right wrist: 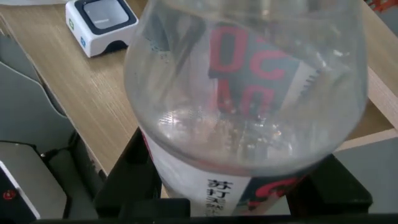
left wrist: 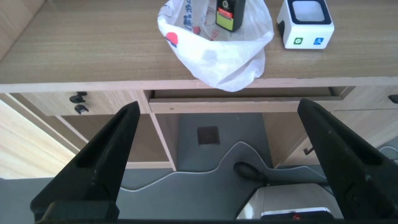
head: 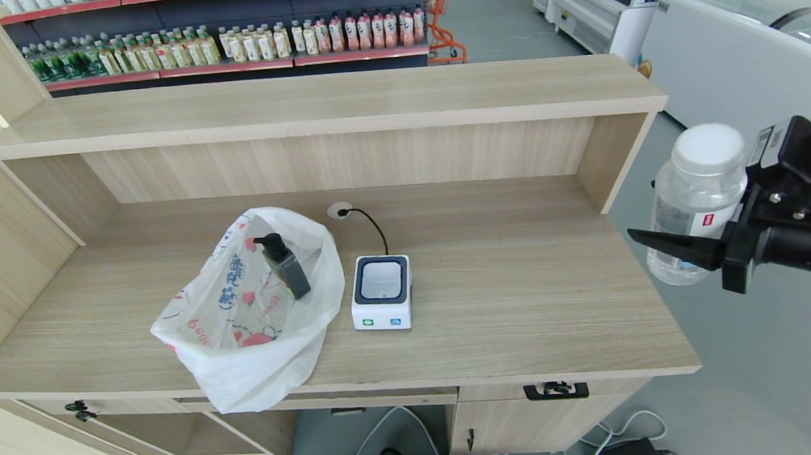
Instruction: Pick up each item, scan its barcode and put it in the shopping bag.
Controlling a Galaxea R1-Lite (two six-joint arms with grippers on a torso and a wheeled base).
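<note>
Bottle (head: pixel 698 200) clamped cap-up in right gripper (head: pixel 694 241), off table (head: pixel 525 305) edge, probably bound for scanner (head: pixel 381 291); left gripper (left wrist: pixel 221 158) spread apart.

Wooden counter (head: pixel 523 283), bottle-stocked shelves (head: pixel 223 68) behind, chest freezers (head: pixel 722 55) alongside

Bottle (head: pixel 696 200) in my black right gripper (head: pixel 689 247): clear, white cap, red & white label. Bag (head: pixel 243 360) is translucent white w/ red & blue print; pump bottle (head: pixel 288 270) in it dark grey, black top. Scanner (head: pixel 382 307) white w/ dark blue frame, green & blue icons; counter (head: pixel 524 298) pale wood grain.
</note>
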